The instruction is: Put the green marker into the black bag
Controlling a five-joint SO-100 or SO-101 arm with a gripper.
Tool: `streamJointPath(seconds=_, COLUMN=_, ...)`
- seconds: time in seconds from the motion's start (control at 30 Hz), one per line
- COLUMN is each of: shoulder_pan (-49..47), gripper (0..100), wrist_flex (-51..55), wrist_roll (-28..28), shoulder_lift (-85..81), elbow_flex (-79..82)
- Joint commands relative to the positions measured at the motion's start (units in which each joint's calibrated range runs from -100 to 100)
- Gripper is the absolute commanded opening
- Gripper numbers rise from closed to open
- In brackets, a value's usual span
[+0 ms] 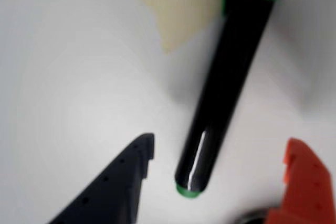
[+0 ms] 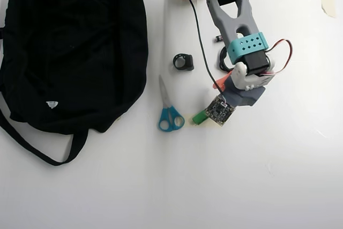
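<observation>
White tabletop fills both views. Seen from the wrist, the gripper (image 1: 218, 166) stands wide open, dark and orange jaws either side of the green marker (image 1: 231, 72), which lies untouched between them. Overhead, the black bag (image 2: 69, 46) lies well left, blue-handled scissors (image 2: 169, 111) between it and the arm

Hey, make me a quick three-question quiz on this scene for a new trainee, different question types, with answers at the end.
1. True or false: the gripper is already shut on the green marker.
2. In the overhead view, which lies nearer the black bag: A) the blue-handled scissors or B) the marker?
3. Fill in: in the wrist view, the marker lies ___ the two fingertips.

Key: 1 false, the jaws stand open either side of it; 2 A; 3 between.
</observation>
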Motion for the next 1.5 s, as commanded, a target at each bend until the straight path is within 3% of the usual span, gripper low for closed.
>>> streamJointPath(seconds=0.0, shoulder_pan=1.3, gripper=32, wrist_flex=-0.4, wrist_roll=-0.3, shoulder_lift=-0.8, elbow_flex=-2.9)
streamJointPath(seconds=0.33, shoulder_pan=2.0, gripper=32, wrist_flex=-0.1, wrist_roll=-2.9, shoulder_lift=1.3, elbow_flex=-3.3)
streamJointPath(seconds=0.7, shoulder_pan=3.3, gripper=32, wrist_flex=0.2, wrist_roll=-2.9, shoulder_lift=6.1, elbow_flex=-11.0)
streamJointPath(seconds=1.47, shoulder_pan=3.2, gripper=27, wrist_flex=3.3, wrist_roll=-2.9, shoulder_lift=12.8, elbow_flex=-10.6)
